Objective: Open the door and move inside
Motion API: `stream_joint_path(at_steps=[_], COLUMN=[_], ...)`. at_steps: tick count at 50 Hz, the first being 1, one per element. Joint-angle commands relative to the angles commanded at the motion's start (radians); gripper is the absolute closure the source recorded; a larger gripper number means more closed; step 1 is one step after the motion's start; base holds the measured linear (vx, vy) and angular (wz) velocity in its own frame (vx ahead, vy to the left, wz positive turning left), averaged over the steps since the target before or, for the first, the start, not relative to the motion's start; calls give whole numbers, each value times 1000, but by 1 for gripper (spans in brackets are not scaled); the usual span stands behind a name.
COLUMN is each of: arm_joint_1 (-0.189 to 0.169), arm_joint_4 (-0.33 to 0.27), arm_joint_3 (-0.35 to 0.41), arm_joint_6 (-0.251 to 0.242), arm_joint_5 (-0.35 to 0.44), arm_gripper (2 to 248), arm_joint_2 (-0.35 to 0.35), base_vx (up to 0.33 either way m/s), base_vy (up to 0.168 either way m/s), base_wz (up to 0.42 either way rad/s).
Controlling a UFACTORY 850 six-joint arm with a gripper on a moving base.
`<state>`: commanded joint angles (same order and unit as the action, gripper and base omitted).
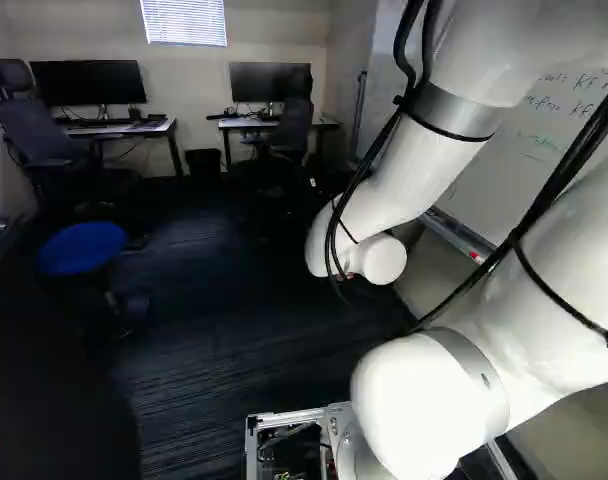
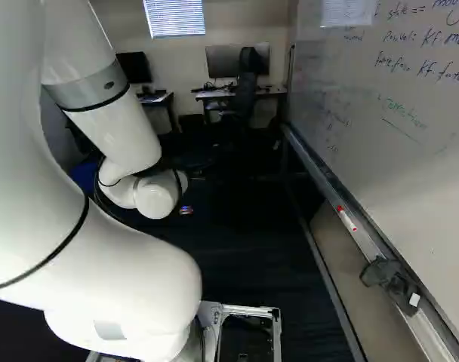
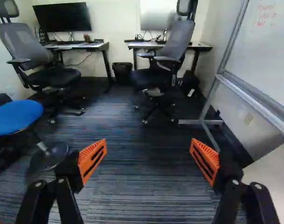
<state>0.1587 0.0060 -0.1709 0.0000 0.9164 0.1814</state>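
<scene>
No door shows in any view. In the wrist view my gripper [image 3: 148, 161] stands open, its two orange pads [image 3: 91, 160] wide apart with only dark striped carpet [image 3: 142, 186] visible between them. Both base views show the white wrist end of my arm [image 1: 382, 259] reaching forward over the floor, but the arm hides the gripper there.
A blue stool [image 3: 16, 116] and office chairs [image 3: 163, 58] stand ahead, before two desks [image 3: 81, 45] with monitors. Between the desks is a bin [image 3: 122, 72]. Along the right runs a whiteboard [image 2: 395, 113] on a metal frame, its tray [image 2: 365, 243] holding a marker.
</scene>
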Motion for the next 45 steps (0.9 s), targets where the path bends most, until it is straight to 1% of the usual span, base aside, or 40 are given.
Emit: stream_joint_path(at_steps=[32,45], arm_joint_1=[0,0], arm_joint_4=[0,0], arm_joint_3=[0,0], arm_joint_6=[0,0], arm_joint_5=[0,0], arm_gripper=[3,3], arm_joint_2=[0,0], base_vx=[193,213], base_vy=[12,33], base_wz=[-15,-12])
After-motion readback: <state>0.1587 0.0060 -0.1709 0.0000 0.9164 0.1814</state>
